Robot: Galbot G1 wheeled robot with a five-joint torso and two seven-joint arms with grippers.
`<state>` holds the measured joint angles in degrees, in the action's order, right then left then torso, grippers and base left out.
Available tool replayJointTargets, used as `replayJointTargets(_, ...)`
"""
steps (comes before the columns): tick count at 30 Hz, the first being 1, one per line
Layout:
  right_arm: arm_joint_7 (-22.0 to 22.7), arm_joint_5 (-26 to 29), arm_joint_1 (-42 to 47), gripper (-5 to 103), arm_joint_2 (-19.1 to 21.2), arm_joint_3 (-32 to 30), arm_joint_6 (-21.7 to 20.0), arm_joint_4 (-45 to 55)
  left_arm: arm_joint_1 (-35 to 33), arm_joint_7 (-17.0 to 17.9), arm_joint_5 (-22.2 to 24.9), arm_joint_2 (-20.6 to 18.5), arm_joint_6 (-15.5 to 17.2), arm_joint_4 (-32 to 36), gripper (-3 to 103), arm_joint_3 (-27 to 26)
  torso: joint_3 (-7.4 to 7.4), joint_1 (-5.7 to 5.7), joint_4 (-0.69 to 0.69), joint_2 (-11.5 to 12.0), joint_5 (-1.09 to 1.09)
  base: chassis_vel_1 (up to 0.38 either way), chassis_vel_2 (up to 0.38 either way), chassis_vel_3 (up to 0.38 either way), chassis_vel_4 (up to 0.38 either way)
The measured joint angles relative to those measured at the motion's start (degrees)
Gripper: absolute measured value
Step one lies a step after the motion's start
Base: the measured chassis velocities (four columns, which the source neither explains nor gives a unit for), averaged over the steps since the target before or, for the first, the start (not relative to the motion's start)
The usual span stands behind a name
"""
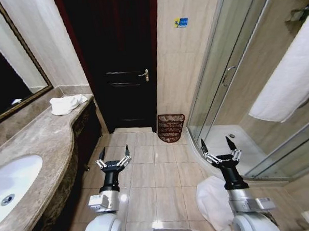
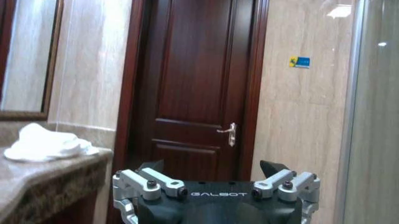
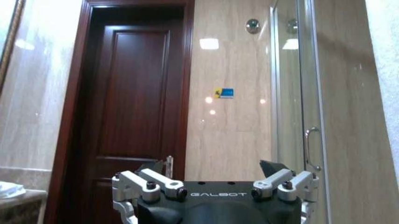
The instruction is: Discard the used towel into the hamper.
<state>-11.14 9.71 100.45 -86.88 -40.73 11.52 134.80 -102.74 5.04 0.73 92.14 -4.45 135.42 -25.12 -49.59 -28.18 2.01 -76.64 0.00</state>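
Not started: towel lying untouched, hamper waiting.
Left hand (image 1: pixel 114 154) and right hand (image 1: pixel 218 145) hovering open, empty; towel (image 1: pixel 67 104) sitting far-left on counter (image 1: pixel 39 139), hamper (image 1: pixel 170 127) by far wall.

The 2 arms reach forward side by side over the floor (image 1: pixel 157 172), left pincer (image 1: pixel 114 151) and right pincer (image 1: pixel 218 142) both spread wide. Ahead of them, between the 2, the hamper (image 1: pixel 171 127) stands on the floor against the wall, just right of the door (image 1: pixel 118 60). Left of the left pincer runs the bench (image 1: pixel 37 147), a towel (image 1: pixel 67 104) lying on its far end. Right of the right pincer is the shower enclosure (image 1: pixel 236 85).
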Motion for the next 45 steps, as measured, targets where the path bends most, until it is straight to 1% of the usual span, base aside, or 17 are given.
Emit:
replayJointTargets(2,0.1,0.4,-0.7,100,0.2,-0.1,-0.3,-0.9,-0.2,-0.1,1.6,0.0,0.0,0.0,100,-0.3,0.0,-0.01,-0.01,0.0,0.0,-0.093,0.068,0.079,-0.088)
replayJointTargets(5,0.0,0.4,-1.9,100,0.2,0.3,-0.5,-1.9,-0.3,-0.1,2.4,0.0,0.1,0.3,100,-1.0,0.0,-0.01,0.0,0.0,0.0,-0.062,0.056,0.056,-0.068)
replayJointTargets(7,-0.2,0.4,-3.7,100,-0.1,0.8,-1.0,-2.9,-0.1,0.0,3.6,0.0,1.2,0.5,100,-1.5,0.0,0.0,0.0,0.0,0.0,-0.047,0.053,0.051,-0.062)
replayJointTargets(11,-0.3,0.7,-5.0,100,0.1,0.8,-1.3,-3.7,0.2,0.0,3.8,0.0,1.9,-0.1,100,-1.6,0.0,0.0,0.0,0.0,0.0,-0.057,0.072,0.081,-0.069)
replayJointTargets(17,-0.5,0.9,-4.6,100,0.5,1.1,-1.4,-3.5,-0.2,-0.1,3.3,0.0,1.6,-0.6,100,-1.1,0.0,0.0,-0.01,0.0,0.0,-0.104,0.101,0.107,-0.11)
replayJointTargets(22,-0.9,0.8,-4.2,100,0.4,1.8,-2.0,-2.9,-0.8,-1.3,3.0,0.0,2.6,0.2,100,-1.1,0.01,0.01,0.01,0.0,0.0,-0.146,0.148,0.141,-0.122)
replayJointTargets(24,-1.0,0.4,-3.6,100,0.2,1.6,-1.9,-3.0,-0.3,-2.5,2.6,0.0,2.9,-0.8,100,-1.2,0.0,0.0,0.0,0.0,0.0,-0.167,0.165,0.182,-0.17)
replayJointTargets(28,-1.1,0.0,-3.2,100,-0.1,1.2,-1.7,-3.4,0.3,-3.0,2.5,0.0,2.7,-2.0,100,-1.1,0.0,0.0,0.0,0.0,-0.01,-0.18,0.172,0.19,-0.202)
replayJointTargets(30,-1.4,-0.7,-2.4,100,-0.8,0.7,-1.4,-3.6,1.3,-3.8,2.5,0.0,1.6,-3.2,100,-0.6,0.0,-0.02,0.0,0.0,0.0,-0.192,0.189,0.178,-0.179)
replayJointTargets(34,-1.7,-0.5,-1.9,100,-1.1,1.3,-1.4,-2.5,0.7,-5.0,2.5,0.0,0.5,-2.2,100,0.0,0.0,-0.01,-0.01,0.0,-0.03,-0.2,0.196,0.187,-0.193)
replayJointTargets(35,-1.7,-0.3,-2.1,100,-1.0,1.4,-1.6,-2.4,0.4,-5.3,2.5,0.0,0.3,-1.9,100,-0.1,0.0,-0.01,0.0,0.0,0.02,-0.205,0.192,0.191,-0.198)
replayJointTargets(37,-1.7,0.0,-2.6,100,-0.8,1.4,-2.0,-2.3,0.1,-5.5,2.6,0.0,0.2,-1.7,100,-0.1,0.0,0.0,0.0,0.0,0.02,-0.175,0.201,0.191,-0.213)
replayJointTargets(38,-1.7,0.4,-3.3,100,-0.5,1.6,-3.0,-2.2,0.1,-5.7,2.7,-0.3,0.1,-1.7,100,-0.2,0.02,0.01,0.01,0.0,-0.03,-0.175,0.182,0.215,-0.213)
replayJointTargets(41,-1.9,0.3,-4.4,100,0.7,2.0,-3.5,-3.8,1.6,-5.7,4.4,-2.3,0.0,-3.8,100,0.0,0.0,-0.01,0.01,0.0,0.04,-0.176,0.189,0.19,-0.187)
replayJointTargets(42,-1.9,0.3,-4.4,100,0.7,2.0,-3.5,-3.8,1.6,-5.7,4.4,-2.3,0.0,-3.8,100,0.0,0.0,-0.01,0.01,0.0,0.04,-0.182,0.205,0.19,-0.19)
replayJointTargets(43,-2.3,0.3,-4.2,100,1.3,2.1,-3.4,-3.9,2.2,-5.5,4.6,-2.6,0.1,-4.5,100,0.1,0.01,0.0,-0.01,0.0,-0.02,-0.227,0.205,0.193,-0.179)
replayJointTargets(45,-2.5,0.4,-3.8,100,2.1,2.4,-3.3,-3.9,2.3,-5.2,4.6,-2.1,0.1,-4.7,100,0.5,0.0,-0.01,-0.02,0.0,0.0,-0.205,0.186,0.193,-0.188)
